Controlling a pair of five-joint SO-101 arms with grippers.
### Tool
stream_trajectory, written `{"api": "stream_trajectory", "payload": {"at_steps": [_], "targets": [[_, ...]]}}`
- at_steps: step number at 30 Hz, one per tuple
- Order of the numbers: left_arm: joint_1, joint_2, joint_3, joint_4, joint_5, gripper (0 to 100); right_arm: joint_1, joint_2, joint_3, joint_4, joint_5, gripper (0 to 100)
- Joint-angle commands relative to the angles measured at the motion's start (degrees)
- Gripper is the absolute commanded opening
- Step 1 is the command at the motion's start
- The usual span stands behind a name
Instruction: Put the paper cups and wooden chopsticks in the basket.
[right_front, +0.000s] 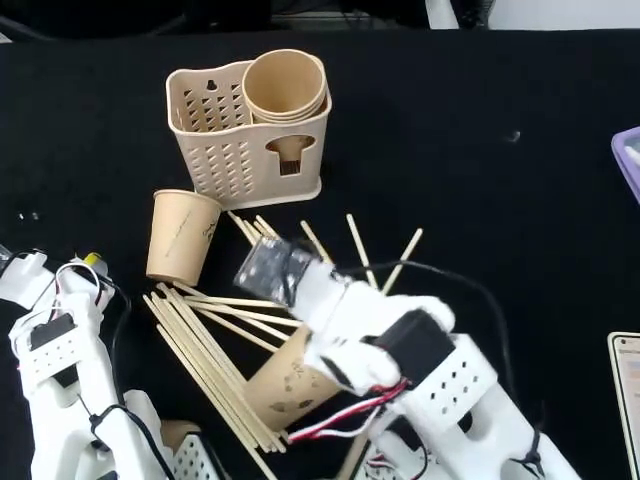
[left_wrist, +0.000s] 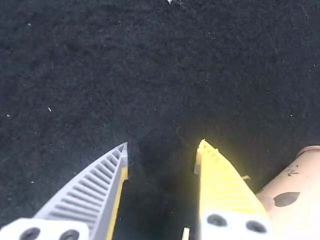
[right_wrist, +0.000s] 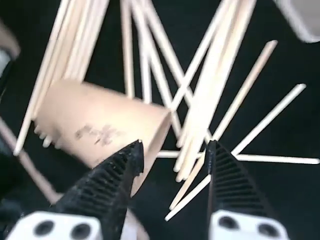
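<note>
1. Tabletop (right_front: 480, 200): wears black cloth from edge to edge, flecked with pale lint. Shows as a coarse dark weave in the left wrist view.
2. Room beyond the far edge: dark shapes and a pale strip at the far right, too little to name.
3. Right edge of the tabletop: a corner of a lilac container (right_front: 628, 160) and, nearer the arms, a pale card (right_front: 626, 375).
4. Basket (right_front: 225, 150): stands upright toward the far side, beige and perforated. Holds stacked paper cups (right_front: 285, 85) at one end.
5. Far cup (right_front: 182, 237): lies on its side on the cloth just in front of the basket.
6. Wooden chopsticks (right_front: 215, 365): lie loose on the cloth between basket and arms. Bunch in a long sheaf on one side and fan out singly on the other.
7. Lying cup (right_front: 285, 385): rests on its side among the chopsticks, partly under the right arm (right_front: 450, 385).
8. Right claw (right_wrist: 175, 147): black, spread wide, pinching nothing. Hangs over crossed chopsticks, with one finger in front of the lying cup's rim.
9. Left claw (left_wrist: 163, 145): one grey finger and one yellow, spread apart over bare cloth, pinching nothing. Has a printed paper cup (left_wrist: 295, 185) just beside the yellow finger.
10. Left arm (right_front: 60, 370): sits at the near left corner, well apart from the basket.
</note>
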Motion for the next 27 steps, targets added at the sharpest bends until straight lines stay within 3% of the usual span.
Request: {"api": "stream_trajectory", "payload": {"at_steps": [1,10,19,27], "targets": [[0.84,-0.88,-1.54,-0.79,0.26,22,-5.63,-0.92,-0.84,2.9,-0.26,20.4],[0.84,-0.88,-1.54,-0.79,0.26,22,-7.82,-0.84,1.98,2.55,-0.26,20.2],[0.84,-1.05,-1.54,-0.53,0.26,22,-0.62,-0.84,3.03,1.85,-0.18,20.1],[0.84,-1.23,-1.54,-0.53,0.26,22,-0.53,-0.84,3.03,1.85,-0.18,20.1]]}}
